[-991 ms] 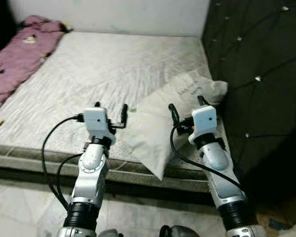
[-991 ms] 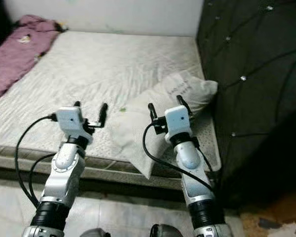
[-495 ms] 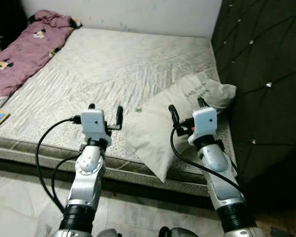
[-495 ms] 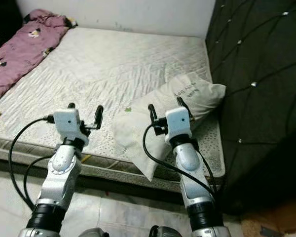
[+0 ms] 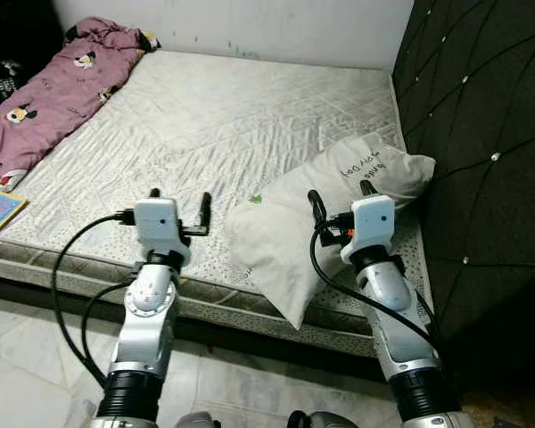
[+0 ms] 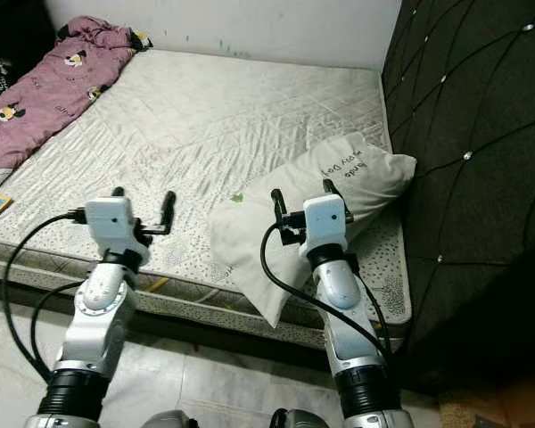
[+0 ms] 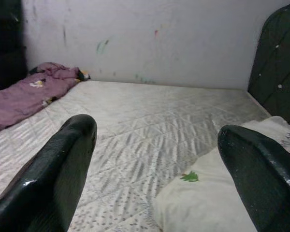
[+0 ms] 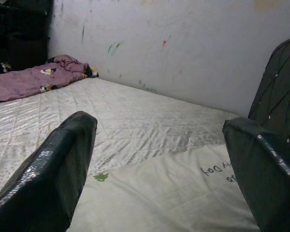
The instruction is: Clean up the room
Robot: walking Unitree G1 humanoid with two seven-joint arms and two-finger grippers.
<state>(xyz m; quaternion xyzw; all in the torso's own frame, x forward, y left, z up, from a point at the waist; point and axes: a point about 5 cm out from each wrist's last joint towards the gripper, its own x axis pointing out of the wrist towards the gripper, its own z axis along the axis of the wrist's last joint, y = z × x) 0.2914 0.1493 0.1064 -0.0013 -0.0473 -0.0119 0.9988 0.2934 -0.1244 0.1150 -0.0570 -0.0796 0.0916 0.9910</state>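
Here, your right gripper (image 5: 339, 198) hangs spread and empty just over the near end of the cream rectangular fabric pillow (image 5: 312, 214), which lies askew at the mattress corner beside the dark tufted headboard (image 5: 481, 134). Left gripper (image 5: 178, 201), also spread, holds nothing above the bare quilted mattress (image 5: 205, 116). Nothing tidied yet, I judge: the rumpled purple printed blanket (image 5: 53, 89) remains heaped along the left edge.
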